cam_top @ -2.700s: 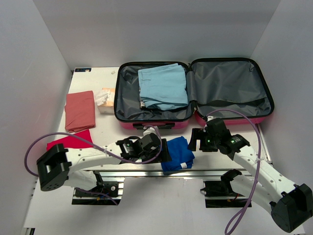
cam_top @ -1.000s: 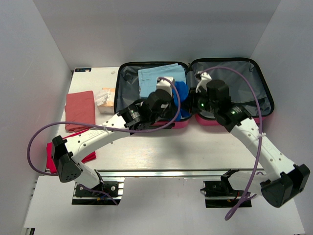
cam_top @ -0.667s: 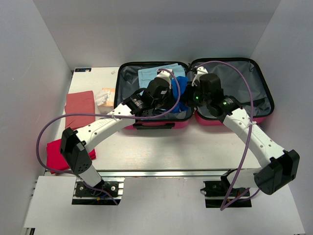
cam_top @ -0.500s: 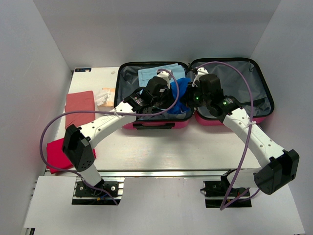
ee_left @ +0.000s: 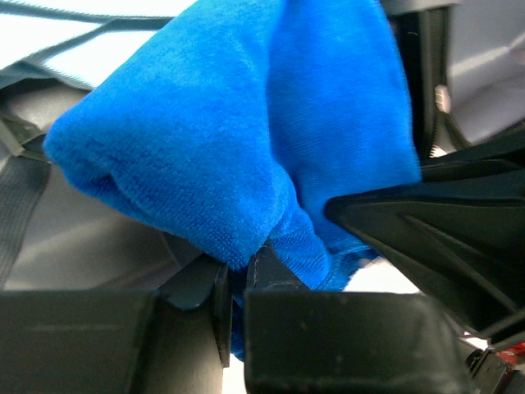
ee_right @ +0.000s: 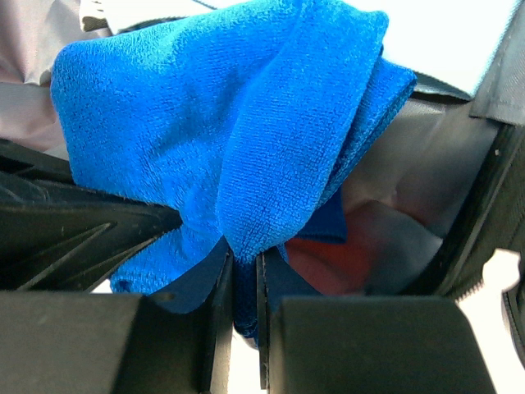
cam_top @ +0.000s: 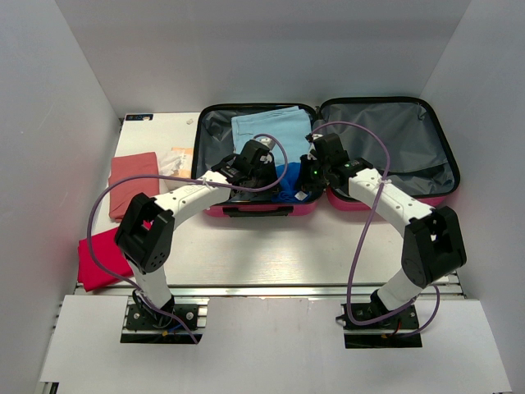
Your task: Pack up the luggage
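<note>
The luggage [cam_top: 385,139] lies open at the back of the table, its grey lining showing and its pink shell along the near edge. A folded light blue cloth [cam_top: 261,133] lies in its left half. A bright blue towel [cam_top: 287,177] hangs over the near part of that half, in front of the light blue cloth. My left gripper [cam_top: 269,176] is shut on the blue towel's [ee_left: 246,123] left end, its jaws [ee_left: 234,267] pinching a fold. My right gripper [cam_top: 306,182] is shut on the blue towel's [ee_right: 230,107] right end, a fold caught between its fingers [ee_right: 244,263].
A salmon folded cloth [cam_top: 134,176] and a red cloth [cam_top: 98,256] lie on the table at the left. A small white and orange packet [cam_top: 175,158] sits beside the luggage's left wall. White walls close in the left, right and back.
Both arms carried the blue towel from the table in front of the luggage up into the luggage's left half. In the last half second they lowered it toward the lining.
</note>
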Controlling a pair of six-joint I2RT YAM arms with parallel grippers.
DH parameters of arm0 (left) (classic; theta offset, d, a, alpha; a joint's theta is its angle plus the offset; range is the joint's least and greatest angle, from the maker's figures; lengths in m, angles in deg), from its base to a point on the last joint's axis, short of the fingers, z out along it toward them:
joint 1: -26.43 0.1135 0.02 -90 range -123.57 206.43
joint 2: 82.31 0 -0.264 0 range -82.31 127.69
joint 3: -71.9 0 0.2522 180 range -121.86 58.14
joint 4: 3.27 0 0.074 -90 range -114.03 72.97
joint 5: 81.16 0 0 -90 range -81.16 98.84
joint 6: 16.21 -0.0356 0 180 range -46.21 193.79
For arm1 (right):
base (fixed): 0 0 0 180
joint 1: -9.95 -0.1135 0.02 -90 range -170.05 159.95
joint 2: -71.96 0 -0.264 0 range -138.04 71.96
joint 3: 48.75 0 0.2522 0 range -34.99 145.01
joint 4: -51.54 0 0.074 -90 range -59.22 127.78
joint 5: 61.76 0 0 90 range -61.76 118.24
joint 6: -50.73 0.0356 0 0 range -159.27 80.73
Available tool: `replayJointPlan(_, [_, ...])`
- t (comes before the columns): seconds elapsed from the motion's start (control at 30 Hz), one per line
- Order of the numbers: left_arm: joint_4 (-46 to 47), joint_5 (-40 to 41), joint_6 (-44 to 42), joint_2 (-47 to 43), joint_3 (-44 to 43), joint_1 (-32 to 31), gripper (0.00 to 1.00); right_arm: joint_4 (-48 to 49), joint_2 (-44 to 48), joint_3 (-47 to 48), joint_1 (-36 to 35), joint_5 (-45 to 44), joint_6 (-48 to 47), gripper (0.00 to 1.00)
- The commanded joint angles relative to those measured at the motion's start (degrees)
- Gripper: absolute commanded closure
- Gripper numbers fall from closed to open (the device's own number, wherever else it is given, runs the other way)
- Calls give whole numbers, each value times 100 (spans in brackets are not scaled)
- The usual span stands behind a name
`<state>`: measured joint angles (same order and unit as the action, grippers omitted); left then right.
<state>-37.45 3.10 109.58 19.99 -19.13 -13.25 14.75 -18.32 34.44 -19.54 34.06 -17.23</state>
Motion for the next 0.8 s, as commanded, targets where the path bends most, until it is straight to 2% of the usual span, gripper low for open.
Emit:
replayJointPlan(0.0, [82, -121, 103, -26, 256, 153, 100, 96, -234, -8, 58, 314, 46, 100])
replayJointPlan(0.27, [21, 222, 51, 35, 828, 540, 100, 79, -912, 106, 102, 174, 11, 100])
replayJointPlan(0.53, [-22, -384, -125, 431, 715, 646, 99, 1, -1070, 272, 128, 164, -16, 100])
replayJointPlan(0.57, [-84, -410, -134, 474, 670, 646, 94, -52, -1079, 316, 128, 225, -33, 90])
replayJointPlan(0.63, [-276, -428, -160, 475, 521, 646, 71, -132, -1036, 404, 128, 244, -103, 76])
replayJointPlan(0.67, [-339, -428, -186, 388, 468, 646, 61, -219, -948, 466, 128, 252, -112, 62])
replayJointPlan(0.7, [-392, -385, -204, 335, 442, 646, 49, -272, -878, 501, 128, 252, -139, 57])
replayJointPlan(0.77, [-471, -341, -230, 168, 363, 646, 39, -351, -668, 563, 128, 226, -183, 43])
